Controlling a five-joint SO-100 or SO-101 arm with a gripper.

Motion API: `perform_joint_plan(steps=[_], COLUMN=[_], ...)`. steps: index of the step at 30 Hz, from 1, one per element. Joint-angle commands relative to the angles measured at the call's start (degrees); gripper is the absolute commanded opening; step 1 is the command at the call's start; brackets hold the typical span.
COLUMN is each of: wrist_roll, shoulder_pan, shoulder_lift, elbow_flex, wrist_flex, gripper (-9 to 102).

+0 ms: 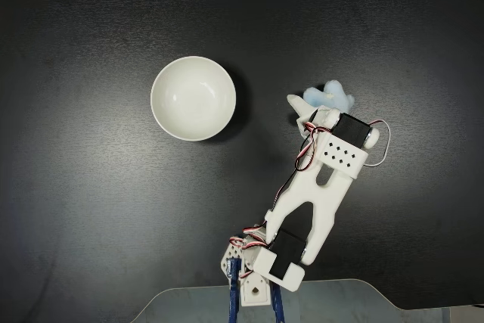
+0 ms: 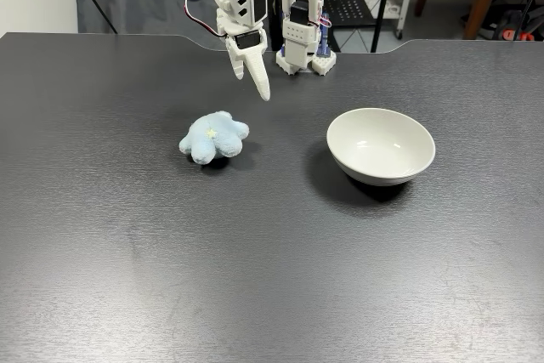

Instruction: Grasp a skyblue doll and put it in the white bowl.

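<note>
The skyblue doll (image 2: 213, 137) is a fluffy pale-blue plush lying on the dark table, left of the white bowl (image 2: 381, 144) in a fixed view from the front. My gripper (image 2: 260, 87) hangs above and just behind the doll, pointing down, fingers apart and holding nothing. In a fixed view from above, the gripper (image 1: 299, 108) covers the near part of the doll (image 1: 331, 96), and the bowl (image 1: 193, 98) sits empty to the left of both.
The arm's base (image 2: 302, 53) stands at the far edge of the table beside a clear plate. Chair and table legs and cables show behind it. Dark tabletop (image 2: 272, 278) stretches all around the doll and bowl.
</note>
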Motion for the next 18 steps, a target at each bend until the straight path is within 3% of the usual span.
perform_joint_plan(steps=[1,9,18], wrist_roll=[-0.35,-0.09,-0.35], shoulder_pan=[1.23,8.17,8.61], shoulder_lift=[2.02,0.97,-2.37], elbow_flex=[-1.58,-1.14,-1.23], wrist_flex=[-1.85,-18.37,-19.16], gripper=[60,60,60])
